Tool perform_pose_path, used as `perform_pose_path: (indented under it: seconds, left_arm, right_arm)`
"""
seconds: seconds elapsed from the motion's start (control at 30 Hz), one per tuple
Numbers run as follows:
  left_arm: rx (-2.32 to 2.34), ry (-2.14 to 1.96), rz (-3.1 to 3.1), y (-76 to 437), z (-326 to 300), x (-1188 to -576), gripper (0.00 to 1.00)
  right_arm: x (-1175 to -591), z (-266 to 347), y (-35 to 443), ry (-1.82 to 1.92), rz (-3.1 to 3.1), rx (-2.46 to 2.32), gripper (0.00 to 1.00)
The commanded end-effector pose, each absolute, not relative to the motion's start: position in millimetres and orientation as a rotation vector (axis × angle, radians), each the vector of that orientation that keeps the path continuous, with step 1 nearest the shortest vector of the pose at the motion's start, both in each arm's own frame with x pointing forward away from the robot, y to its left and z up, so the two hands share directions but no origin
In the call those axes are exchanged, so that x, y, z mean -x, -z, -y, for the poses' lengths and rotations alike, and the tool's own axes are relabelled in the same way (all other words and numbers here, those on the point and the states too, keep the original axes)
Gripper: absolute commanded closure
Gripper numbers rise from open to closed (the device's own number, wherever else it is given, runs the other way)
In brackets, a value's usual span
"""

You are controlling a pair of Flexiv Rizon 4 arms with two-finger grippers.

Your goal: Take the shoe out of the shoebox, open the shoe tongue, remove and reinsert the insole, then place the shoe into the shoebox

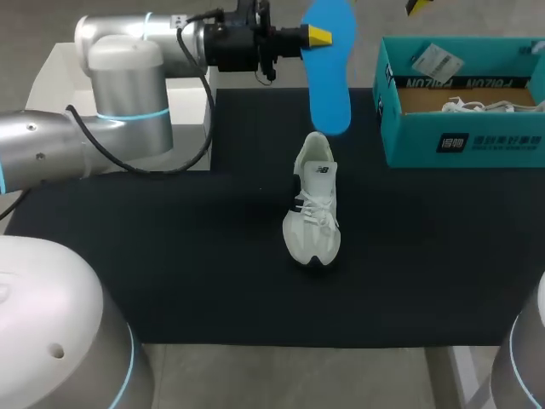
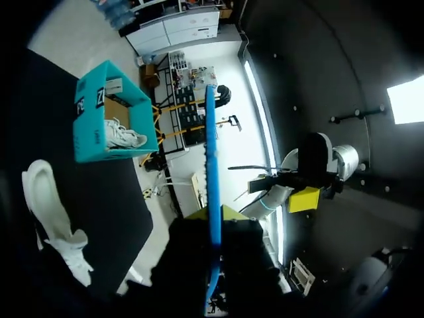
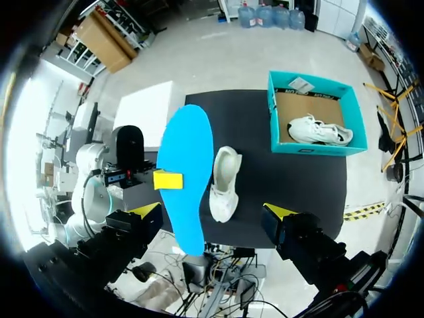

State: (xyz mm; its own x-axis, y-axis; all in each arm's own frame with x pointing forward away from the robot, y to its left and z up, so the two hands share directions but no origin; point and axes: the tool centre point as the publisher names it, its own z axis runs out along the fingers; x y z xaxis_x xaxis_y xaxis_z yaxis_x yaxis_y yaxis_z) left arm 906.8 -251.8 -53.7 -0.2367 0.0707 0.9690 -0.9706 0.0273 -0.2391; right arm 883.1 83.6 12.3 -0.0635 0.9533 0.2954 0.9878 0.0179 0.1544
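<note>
white block (image 1: 53, 85): parked at the far left corner of the tabletop; the left arm reaches over it.
left gripper (image 1: 317, 36): up in the air over the far edge, roughly mid-width. Jaws are clamped on the insole, one yellow tip flat against its face.
insole (image 1: 330, 81): bright blue, hanging lengthwise from that grip, well above the tabletop. From the head view its lower end lines up with the shoe's far end, but the right wrist view shows the two apart.
shoe (image 1: 313, 209): white, upright on its sole around the middle, opening toward the far edge, toe toward the near edge. Laces are in, nothing's touching it.
shoebox (image 1: 460, 141): teal, open-topped, far right corner, well apart from the shoe. A second shoe (image 3: 318, 130) lies on its side in there, plus a paper tag (image 1: 434, 60).
right gripper (image 3: 212, 212): way up high, looking straight down. Jaws are spread wide with nothing in them.
tabletop (image 1: 170, 264): covered in plain black mat.
</note>
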Motion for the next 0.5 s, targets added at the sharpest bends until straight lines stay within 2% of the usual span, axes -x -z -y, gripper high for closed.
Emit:
perform_pose_path:
  seconds: [0.03, 0.17, 0.5]
  left_arm:
    - [-0.866, -1.469, 1.401, 51.9, 249.0, -906.5, 1.00]
    - [-0.710, -1.532, 1.425, 44.8, 248.6, -902.6, 1.00]
    - [-0.710, -1.532, 1.425, 44.8, 248.6, -902.6, 1.00]
  right_arm:
    - [-872.9, -58.7, 9.1, 1.266, 1.852, 1.357, 0.00]
    - [-871.1, -57.7, 13.7, 1.234, 1.848, 1.339, 0.00]
    - [-871.1, -57.7, 13.7, 1.234, 1.848, 1.339, 0.00]
